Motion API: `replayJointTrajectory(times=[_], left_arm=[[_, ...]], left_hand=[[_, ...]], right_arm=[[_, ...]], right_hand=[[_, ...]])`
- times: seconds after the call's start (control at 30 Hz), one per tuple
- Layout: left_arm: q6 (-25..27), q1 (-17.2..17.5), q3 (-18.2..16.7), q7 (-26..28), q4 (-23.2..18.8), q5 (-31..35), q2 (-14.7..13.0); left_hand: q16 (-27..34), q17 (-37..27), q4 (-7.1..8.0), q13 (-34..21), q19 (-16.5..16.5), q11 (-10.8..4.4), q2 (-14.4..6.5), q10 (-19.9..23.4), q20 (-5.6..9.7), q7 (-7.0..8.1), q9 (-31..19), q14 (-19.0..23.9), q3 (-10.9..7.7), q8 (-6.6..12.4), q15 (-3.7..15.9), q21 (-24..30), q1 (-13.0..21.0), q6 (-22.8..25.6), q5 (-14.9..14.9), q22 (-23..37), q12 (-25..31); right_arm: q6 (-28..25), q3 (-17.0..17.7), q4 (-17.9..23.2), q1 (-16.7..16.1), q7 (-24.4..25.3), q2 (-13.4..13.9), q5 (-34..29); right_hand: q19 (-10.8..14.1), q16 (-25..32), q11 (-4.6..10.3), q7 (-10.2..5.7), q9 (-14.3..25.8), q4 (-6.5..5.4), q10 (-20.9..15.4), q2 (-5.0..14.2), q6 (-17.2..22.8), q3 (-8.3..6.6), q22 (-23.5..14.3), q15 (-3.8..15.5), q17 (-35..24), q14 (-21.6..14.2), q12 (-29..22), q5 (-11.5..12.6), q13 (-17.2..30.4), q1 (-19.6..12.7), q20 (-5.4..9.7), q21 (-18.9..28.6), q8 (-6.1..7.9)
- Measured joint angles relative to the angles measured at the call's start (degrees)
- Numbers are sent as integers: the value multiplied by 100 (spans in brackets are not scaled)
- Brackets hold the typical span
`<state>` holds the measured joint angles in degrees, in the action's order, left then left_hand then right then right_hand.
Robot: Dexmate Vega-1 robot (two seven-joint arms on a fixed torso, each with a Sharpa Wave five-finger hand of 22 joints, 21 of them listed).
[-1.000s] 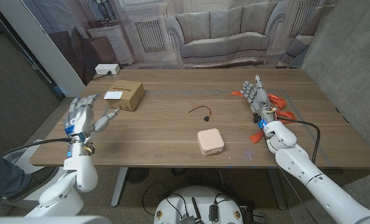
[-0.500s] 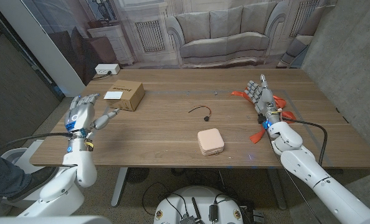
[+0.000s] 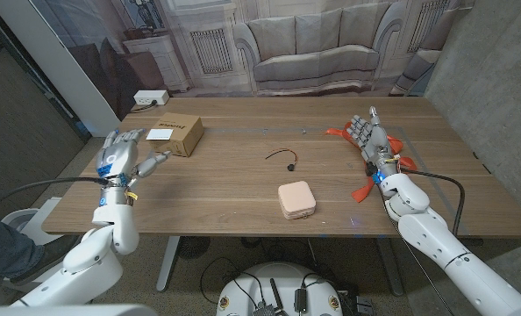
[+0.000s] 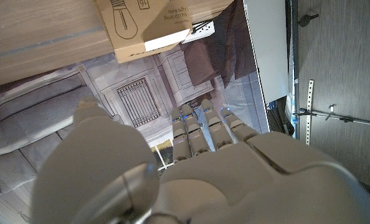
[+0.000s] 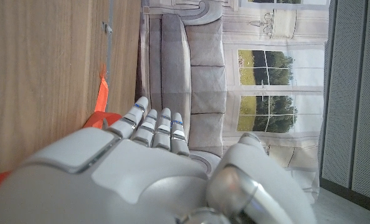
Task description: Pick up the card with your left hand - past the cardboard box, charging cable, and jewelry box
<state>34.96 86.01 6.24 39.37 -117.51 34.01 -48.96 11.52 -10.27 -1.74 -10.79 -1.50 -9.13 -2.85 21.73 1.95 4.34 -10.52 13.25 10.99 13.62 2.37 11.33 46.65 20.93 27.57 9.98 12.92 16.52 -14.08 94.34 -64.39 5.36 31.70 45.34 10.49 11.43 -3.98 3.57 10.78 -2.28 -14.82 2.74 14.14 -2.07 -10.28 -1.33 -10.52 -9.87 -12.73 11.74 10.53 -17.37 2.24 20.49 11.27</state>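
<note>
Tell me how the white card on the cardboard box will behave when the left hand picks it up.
The white card lies flat on the cardboard box, so it is probably thin, light and hard to get under. It may slide before it lifts, and could flex if pinched.

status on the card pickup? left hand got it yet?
Not yet. Nothing looks done: the white card lies on top of the cardboard box. The left hand is empty, fingers apart, beside the box without touching it. Left: reach, grip and lift the card. The right hand is also empty.
</note>
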Motion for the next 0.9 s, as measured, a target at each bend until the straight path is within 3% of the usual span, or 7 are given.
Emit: replayJointTrajectory(times=[0.9], left_arm=[[653, -902, 728, -424, 367, -106, -438]], left_hand=[[-43, 15, -71, 0, 1, -112, -1, 53, 0, 101, 0, 0, 24, -45, 0, 0, 105, 82, 22, 0, -30]], right_arm=[[108, 109, 265, -207, 306, -25, -110]], right_hand=[[-1, 0, 0, 22, 0, 16, 0, -17, 21, 16, 1, 0, 0, 0, 0, 0, 0, 16, 0, -80, 0]])
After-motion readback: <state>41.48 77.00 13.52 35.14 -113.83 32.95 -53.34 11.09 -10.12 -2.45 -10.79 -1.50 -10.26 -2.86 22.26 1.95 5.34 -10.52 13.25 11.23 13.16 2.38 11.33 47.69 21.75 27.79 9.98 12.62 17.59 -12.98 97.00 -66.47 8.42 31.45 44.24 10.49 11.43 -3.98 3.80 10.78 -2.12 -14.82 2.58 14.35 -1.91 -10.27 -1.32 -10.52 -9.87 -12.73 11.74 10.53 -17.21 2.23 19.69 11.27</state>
